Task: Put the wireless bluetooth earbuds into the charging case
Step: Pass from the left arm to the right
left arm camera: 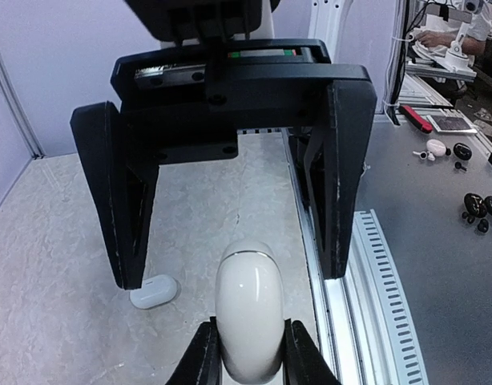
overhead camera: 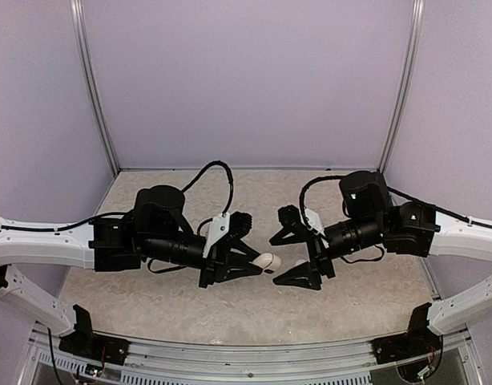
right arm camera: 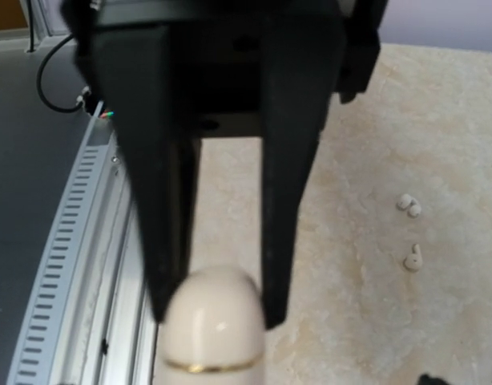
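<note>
Charging case (left arm camera: 246,305), still closed, is clamped by one end in the left gripper (left arm camera: 250,345), which offers its free, seamed end to the right gripper (left arm camera: 231,277). That gripper faces it with jaws spread wide, probably to pry the lid open. Both earbuds (right arm camera: 413,258) lie loose on the table (right arm camera: 438,120), waiting.

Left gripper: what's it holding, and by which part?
The left gripper pinches the charging case across its sides at one end; the other end pokes out toward the right gripper.
</note>
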Motion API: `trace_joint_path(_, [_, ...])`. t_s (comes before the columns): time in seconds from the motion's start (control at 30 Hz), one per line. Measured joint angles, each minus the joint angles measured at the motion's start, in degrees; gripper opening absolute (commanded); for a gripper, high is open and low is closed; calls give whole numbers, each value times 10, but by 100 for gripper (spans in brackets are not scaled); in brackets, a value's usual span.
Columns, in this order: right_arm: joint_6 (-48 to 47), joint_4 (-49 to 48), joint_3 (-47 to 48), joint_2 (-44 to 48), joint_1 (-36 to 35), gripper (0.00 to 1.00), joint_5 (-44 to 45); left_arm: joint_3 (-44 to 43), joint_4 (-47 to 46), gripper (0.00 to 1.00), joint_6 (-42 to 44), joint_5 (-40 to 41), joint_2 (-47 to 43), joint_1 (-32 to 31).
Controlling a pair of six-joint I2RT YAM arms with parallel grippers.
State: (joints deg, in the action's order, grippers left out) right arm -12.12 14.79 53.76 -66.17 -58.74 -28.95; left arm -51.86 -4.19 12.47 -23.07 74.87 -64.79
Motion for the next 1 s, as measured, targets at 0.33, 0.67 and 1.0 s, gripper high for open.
trace_joint_path(0.33, [-4, 25, 2, -15, -8, 65, 0, -9, -1, 16, 3, 9, 7, -10])
trace_joint_path(0.67, [-12, 39, 8, -25, -12, 52, -5, -12, -1, 15, 6, 10, 16, -13])
trace_joint_path(1.0, [-18, 52, 14, -35, -18, 43, -4, -13, -1, 15, 7, 10, 25, -13])
